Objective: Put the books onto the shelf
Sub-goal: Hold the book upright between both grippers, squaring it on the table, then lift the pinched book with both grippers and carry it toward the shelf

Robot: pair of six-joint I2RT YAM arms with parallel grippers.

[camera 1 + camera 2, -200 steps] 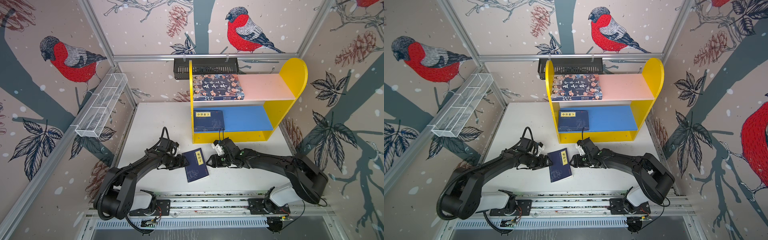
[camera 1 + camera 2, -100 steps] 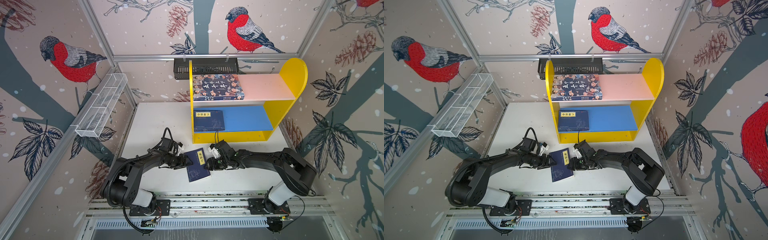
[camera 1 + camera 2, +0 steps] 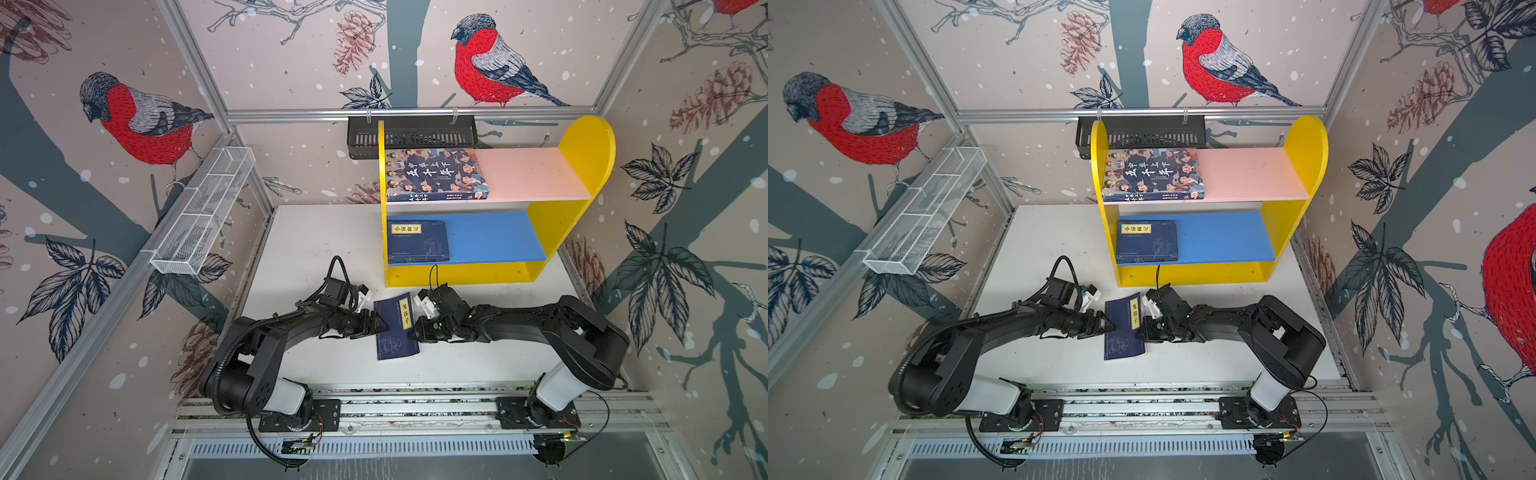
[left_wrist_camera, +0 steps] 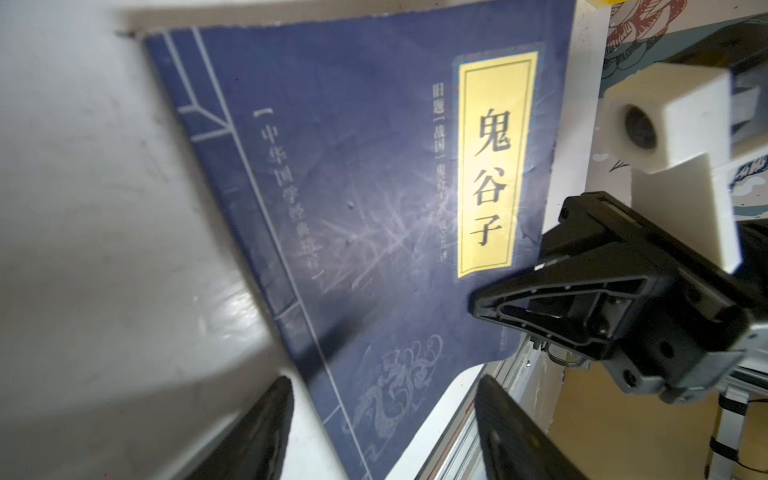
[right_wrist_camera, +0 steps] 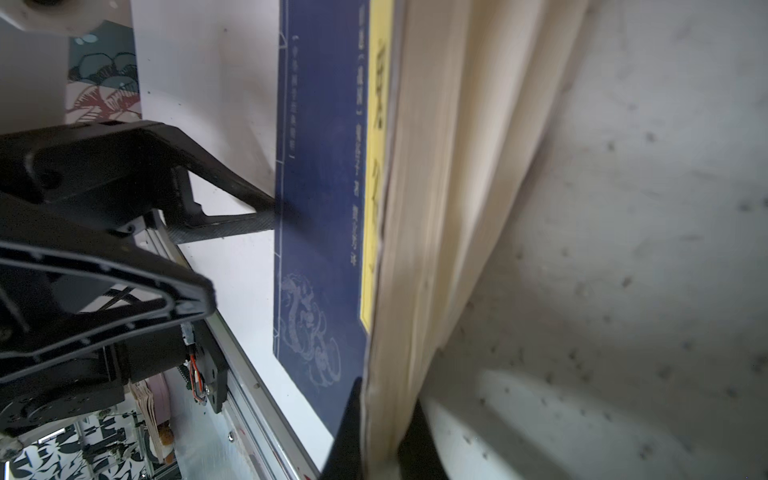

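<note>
One thin navy book [image 3: 395, 328] [image 3: 1123, 328] with a yellow label lies on the white table in front of the shelf [image 3: 582, 178]. My right gripper [image 3: 414, 333] [image 5: 380, 419] is shut on that book's open page edge [image 5: 415, 249], which is lifted off the table. My left gripper [image 3: 383, 327] [image 4: 384, 399] is open, with one fingertip [image 5: 266, 220] against the book's spine edge. A larger book with cartoon faces [image 3: 434, 174] lies on the pink board. Another navy book [image 3: 417, 245] lies on the blue board.
A black slotted rack [image 3: 411, 131] hangs on the back wall behind the shelf. A white wire basket [image 3: 203, 216] is fixed to the left wall. The right halves of the pink board [image 3: 532, 172] and the blue board [image 3: 494, 237] are bare.
My right gripper has moved left onto the book's page edge and shut on it. My left gripper has slid right up to the spine edge, still open.
</note>
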